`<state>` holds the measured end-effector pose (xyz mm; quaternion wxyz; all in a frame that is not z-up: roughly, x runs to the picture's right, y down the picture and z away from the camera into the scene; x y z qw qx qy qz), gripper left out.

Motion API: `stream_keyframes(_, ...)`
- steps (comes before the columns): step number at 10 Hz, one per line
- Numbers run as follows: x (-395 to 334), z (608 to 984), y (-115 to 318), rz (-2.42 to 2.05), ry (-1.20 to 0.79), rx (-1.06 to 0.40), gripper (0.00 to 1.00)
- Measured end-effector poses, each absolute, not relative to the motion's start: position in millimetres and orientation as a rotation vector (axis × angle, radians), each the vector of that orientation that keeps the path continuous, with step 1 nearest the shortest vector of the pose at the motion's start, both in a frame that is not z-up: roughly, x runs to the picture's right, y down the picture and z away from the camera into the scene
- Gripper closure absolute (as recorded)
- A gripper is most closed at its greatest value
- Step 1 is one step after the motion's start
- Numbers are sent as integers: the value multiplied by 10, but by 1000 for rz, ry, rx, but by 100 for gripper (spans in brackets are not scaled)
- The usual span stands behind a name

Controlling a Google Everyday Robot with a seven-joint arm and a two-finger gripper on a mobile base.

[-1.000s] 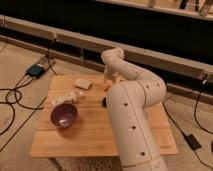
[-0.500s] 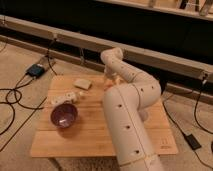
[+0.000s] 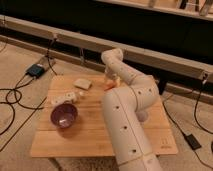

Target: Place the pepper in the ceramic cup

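The pepper (image 3: pixel 109 86), a small orange-red piece, lies at the far edge of the wooden table (image 3: pixel 90 135). My gripper (image 3: pixel 111 80) is right on it, at the end of the white arm that bends down from above. Whether the pepper is held cannot be told. The ceramic cup (image 3: pixel 69 96), small and white, stands to the left, near the table's left side and well apart from the gripper.
A wide purple bowl (image 3: pixel 64 115) sits in front of the cup. A pale tan block (image 3: pixel 82 83) lies near the far edge, left of the pepper. My thick white arm (image 3: pixel 127 130) covers the table's middle right. Cables (image 3: pixel 15 97) trail on the floor at left.
The arm's thick lower segment has swung a little to the left and the gripper has edged right at the far edge, staying by the pepper. Bowl, cup and block have not moved.
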<state>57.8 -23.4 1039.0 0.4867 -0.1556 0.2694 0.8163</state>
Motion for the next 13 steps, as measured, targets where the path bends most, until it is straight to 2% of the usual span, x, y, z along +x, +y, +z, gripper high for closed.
stream_keyframes(3, 583, 10380, -205, 1972, 653, -404, 94)
stream_keyframes(4, 577, 10365, -198, 1967, 653, -413, 99)
stream_keyframes(8, 501, 10063, -302, 1897, 621, -452, 100)
stream_keyframes(13, 359, 9058, -259, 1721, 623, -526, 100)
